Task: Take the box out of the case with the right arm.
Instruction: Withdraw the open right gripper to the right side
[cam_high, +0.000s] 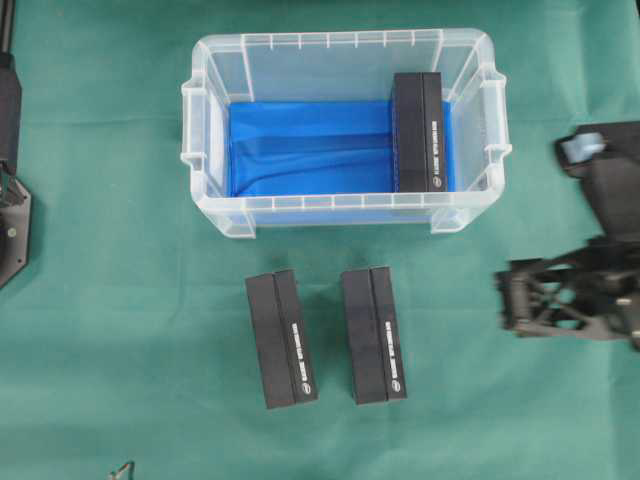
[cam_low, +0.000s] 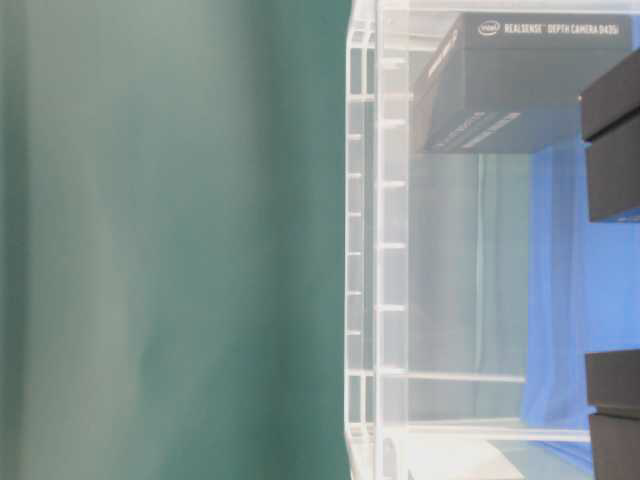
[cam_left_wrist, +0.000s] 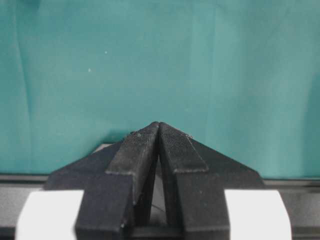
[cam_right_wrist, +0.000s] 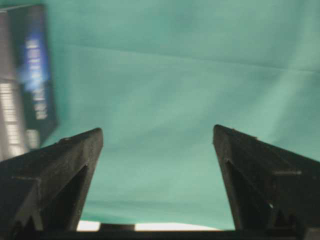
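Observation:
The case (cam_high: 215, 120) is a clear plastic bin with a blue floor lining, at the top middle of the overhead view. One black box (cam_high: 418, 130) lies inside it against the right end; the table-level view shows it through the clear wall (cam_low: 520, 90). My right gripper (cam_high: 505, 300) hovers over the green cloth to the right of the case and below it, outside the bin, pointing almost straight down. In its wrist view the right gripper (cam_right_wrist: 157, 130) stands open with only cloth between the jaws. My left gripper (cam_left_wrist: 159, 125) is shut and empty over bare cloth.
Two more black boxes (cam_high: 281, 340) (cam_high: 373, 335) lie side by side on the cloth in front of the case. One black box (cam_right_wrist: 27, 75) shows blurred at the left edge of the right wrist view. The left arm (cam_high: 10, 200) sits at the far left edge.

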